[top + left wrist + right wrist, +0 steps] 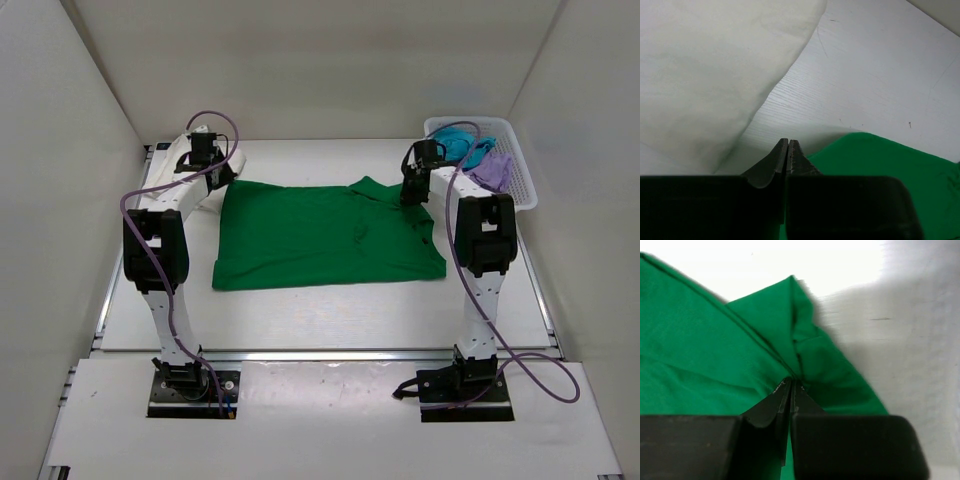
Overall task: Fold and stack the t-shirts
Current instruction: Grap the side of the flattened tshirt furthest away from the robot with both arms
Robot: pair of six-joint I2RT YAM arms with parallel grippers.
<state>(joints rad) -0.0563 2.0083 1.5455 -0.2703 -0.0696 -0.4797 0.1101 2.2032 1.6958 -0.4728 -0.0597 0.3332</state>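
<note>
The bright green t-shirt (325, 235) lies spread flat mid-table. My left gripper (220, 182) is at its far-left corner. In the left wrist view its jaws (788, 143) are closed, and the green cloth (880, 170) runs in under and between the fingers. My right gripper (412, 195) is shut on a fold of the green shirt (715, 350) near the far-right sleeve, and creases converge at its tips (792, 382). The cream-white t-shirt (200, 175) lies at the far left and also shows in the left wrist view (705, 75). The teal t-shirt (465, 145) and the lilac t-shirt (492, 170) lie in the basket.
A white lattice basket (522, 165) stands at the back right, close behind the right arm. White walls enclose the table on the left, right and back. Bare tabletop (330, 315) lies in front of the green shirt.
</note>
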